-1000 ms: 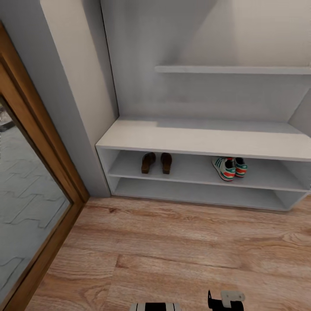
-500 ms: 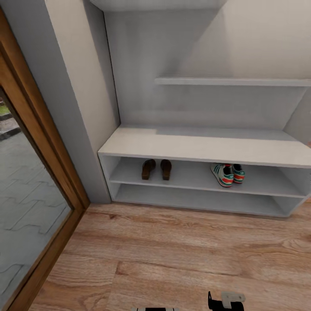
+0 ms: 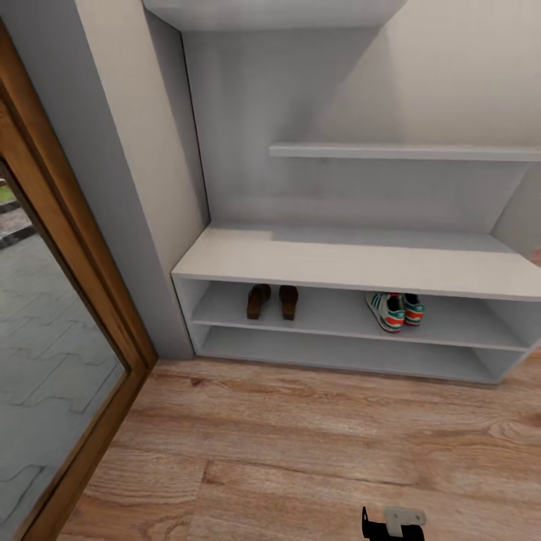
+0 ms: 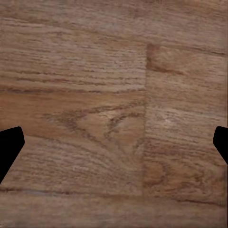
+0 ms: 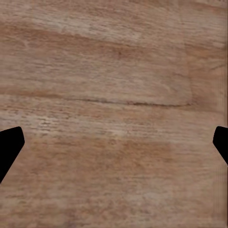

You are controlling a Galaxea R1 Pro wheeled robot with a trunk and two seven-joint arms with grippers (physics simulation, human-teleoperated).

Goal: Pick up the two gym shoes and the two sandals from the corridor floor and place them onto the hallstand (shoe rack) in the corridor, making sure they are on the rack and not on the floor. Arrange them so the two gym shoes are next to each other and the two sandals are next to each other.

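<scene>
The pale hallstand (image 3: 353, 263) stands against the wall in the head view. On its upper open shelf, towards the left, the two brown sandals (image 3: 273, 301) lie side by side. On the same shelf, to the right, the two gym shoes (image 3: 397, 309) sit close together, white with green stripes and orange heels. The corridor floor (image 3: 300, 443) in front of it is bare wood plank. My left gripper (image 4: 114, 145) hangs open over the planks, nothing between its fingertips. My right gripper (image 5: 114, 145) is open over the floor too, holding nothing.
A glass door in a brown wooden frame (image 3: 75, 293) runs along the left. A grey wall pier (image 3: 128, 188) meets the hallstand's left end. A stepped upper shelf (image 3: 406, 152) juts out above the bench. A small black-and-white robot part (image 3: 394, 522) shows at the bottom edge.
The whole head picture has slid downward, so the camera has moved; the white robot part at the bottom edge has left the frame. Shoes and sandals lie as before.
</scene>
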